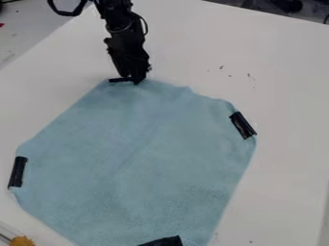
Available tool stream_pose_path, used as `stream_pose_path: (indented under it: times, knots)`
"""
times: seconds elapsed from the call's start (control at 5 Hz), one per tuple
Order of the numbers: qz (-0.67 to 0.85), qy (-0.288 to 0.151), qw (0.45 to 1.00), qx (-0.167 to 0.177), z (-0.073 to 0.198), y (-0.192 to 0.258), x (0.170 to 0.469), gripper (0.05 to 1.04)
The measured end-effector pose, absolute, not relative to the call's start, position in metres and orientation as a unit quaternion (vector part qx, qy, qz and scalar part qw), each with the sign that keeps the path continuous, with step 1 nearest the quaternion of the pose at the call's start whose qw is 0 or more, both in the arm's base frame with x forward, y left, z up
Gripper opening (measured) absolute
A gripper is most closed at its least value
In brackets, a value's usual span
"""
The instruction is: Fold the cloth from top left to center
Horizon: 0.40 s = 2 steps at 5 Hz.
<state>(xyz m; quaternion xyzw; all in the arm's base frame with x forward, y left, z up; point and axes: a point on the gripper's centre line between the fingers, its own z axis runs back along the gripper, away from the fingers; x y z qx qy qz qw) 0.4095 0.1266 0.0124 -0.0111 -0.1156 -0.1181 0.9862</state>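
A light blue cloth [135,144] lies spread out on a white bench [289,81]. It looks mostly flat, with a soft crease running on a slant through its middle, and small waves along its top edge, to the right of the robot. The bottom of the cloth goes past the lower edge of the view.

The black robot arm [125,41] comes in from the top. Its end effector [133,80] is right at the top edge of the cloth, a bit left of the middle. It is too dark there to tell if the end effector is pinching the cloth or is let go.

The cloth has a black strip [18,172] at its left side, another black patch [243,125] at its upper right side, and a black piece [164,241] near the bottom. A fuzzy orange-yellow thing [22,240] sits in the bottom left corner of the view.
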Motion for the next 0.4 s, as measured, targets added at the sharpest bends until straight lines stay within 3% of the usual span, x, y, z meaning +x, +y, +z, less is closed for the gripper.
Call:
stream_pose_path:
  times: [0.2,0.4]
  knots:
    - [-0.125,-0.111,0.986,-0.015,0.0127,0.1268,0.4104,0.219]
    - [-0.137,-0.106,0.985,-0.008,0.0157,0.129,0.411,0.087]
